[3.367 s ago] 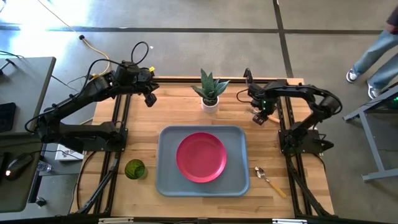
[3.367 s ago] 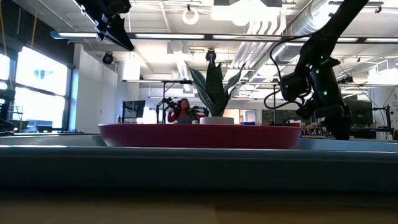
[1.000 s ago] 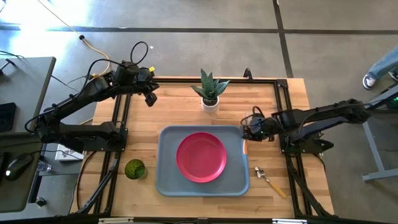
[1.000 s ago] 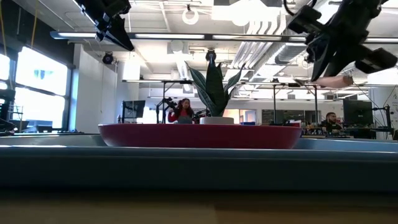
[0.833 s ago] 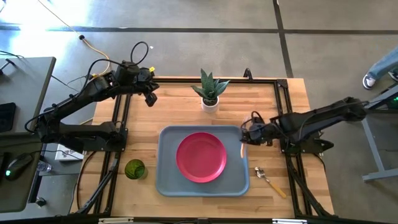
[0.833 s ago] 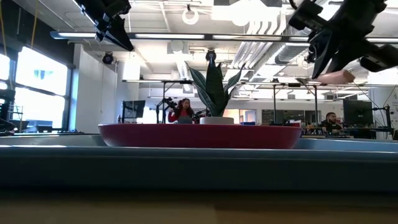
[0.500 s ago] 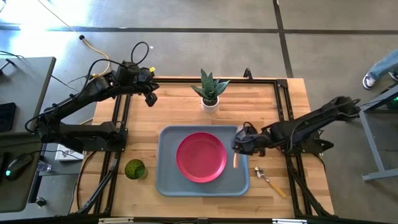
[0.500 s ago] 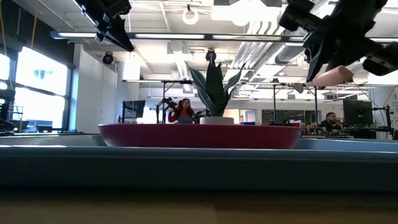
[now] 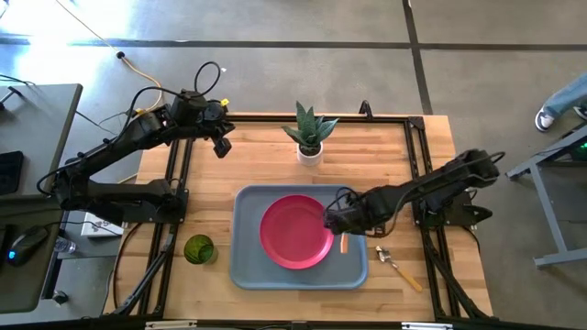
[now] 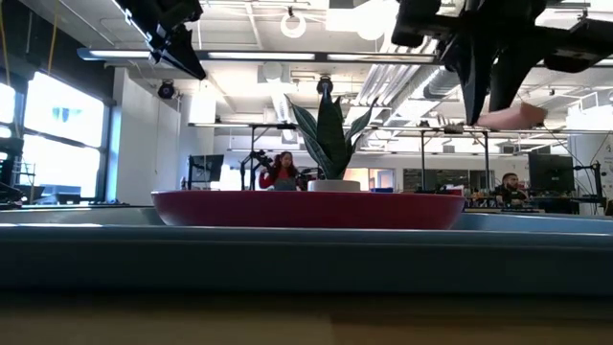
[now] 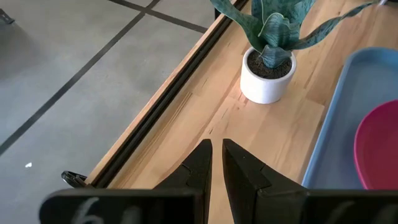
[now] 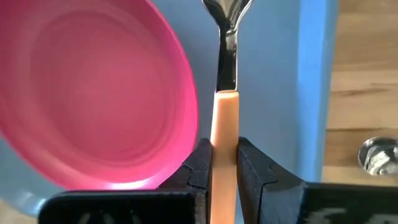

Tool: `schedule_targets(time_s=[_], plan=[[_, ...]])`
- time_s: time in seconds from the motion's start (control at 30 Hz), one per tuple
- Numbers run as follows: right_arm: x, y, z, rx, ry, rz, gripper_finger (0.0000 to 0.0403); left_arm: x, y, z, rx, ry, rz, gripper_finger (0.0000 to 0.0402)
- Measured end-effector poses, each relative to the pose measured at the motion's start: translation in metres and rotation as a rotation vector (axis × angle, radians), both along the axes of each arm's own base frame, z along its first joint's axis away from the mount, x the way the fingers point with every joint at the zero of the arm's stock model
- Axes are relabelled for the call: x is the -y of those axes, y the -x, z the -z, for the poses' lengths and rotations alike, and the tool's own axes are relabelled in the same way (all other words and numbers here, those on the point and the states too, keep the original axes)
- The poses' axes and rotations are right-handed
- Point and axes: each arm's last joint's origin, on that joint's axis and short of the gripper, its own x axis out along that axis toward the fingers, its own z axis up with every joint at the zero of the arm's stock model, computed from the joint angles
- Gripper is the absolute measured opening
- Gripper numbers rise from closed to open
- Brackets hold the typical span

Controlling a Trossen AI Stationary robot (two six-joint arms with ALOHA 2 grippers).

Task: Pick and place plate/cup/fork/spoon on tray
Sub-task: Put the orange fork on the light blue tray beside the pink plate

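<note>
Over the tray, beside the plate resting on it, the right gripper pinches the fork by its orange handle. The left gripper, jaws nearly closed and empty, waits by the potted plant. The cup and spoon sit on the table.

Tray: grey-blue, rectangular. Pink-red plate centred in it. Orange-handled fork is held above its right strip. Green cup left of tray; spoon right.
</note>
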Motion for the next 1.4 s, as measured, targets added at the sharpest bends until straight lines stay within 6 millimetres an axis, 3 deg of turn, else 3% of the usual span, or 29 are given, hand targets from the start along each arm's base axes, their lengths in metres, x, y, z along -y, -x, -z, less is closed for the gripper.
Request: schedule_targets(time_s=[0.43, 0.93, 1.4], plan=[[-0.013, -0.027, 0.047, -0.149, -0.053, -0.026, 0.0026, 0.0, 0.0, 0.0, -0.005, -0.006, 0.006, 0.003], [-0.017, -0.037, 0.072, -0.19, -0.064, -0.065, 0.0027, 0.0, 0.0, 0.0, -0.004, -0.006, 0.007, 0.003], [-0.018, -0.036, 0.079, -0.224, -0.092, -0.075, 0.0027, 0.0, 0.0, 0.0, -0.004, -0.006, 0.007, 0.003]])
